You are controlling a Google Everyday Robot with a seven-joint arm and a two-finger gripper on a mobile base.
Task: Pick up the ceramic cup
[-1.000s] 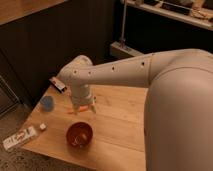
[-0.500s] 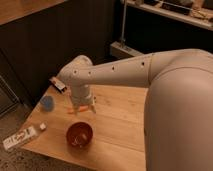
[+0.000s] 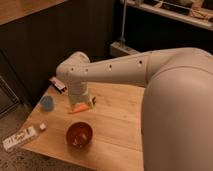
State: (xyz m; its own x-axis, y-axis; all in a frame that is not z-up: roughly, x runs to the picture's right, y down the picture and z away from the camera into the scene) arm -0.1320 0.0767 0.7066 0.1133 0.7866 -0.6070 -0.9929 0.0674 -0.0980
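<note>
The ceramic cup (image 3: 47,103) is small, light blue and cylindrical. It stands upright near the left edge of the wooden table (image 3: 115,125). My white arm reaches in from the right across the table. My gripper (image 3: 81,104) hangs below the arm's wrist, right of the cup and apart from it, well above the table near an orange object (image 3: 79,108). The wrist hides most of the gripper.
A reddish-brown round bowl (image 3: 79,135) sits at the table's front. A bottle with a white label (image 3: 20,138) lies at the front left corner. A small red and white box (image 3: 58,84) lies at the back left. A dark wall stands behind the table.
</note>
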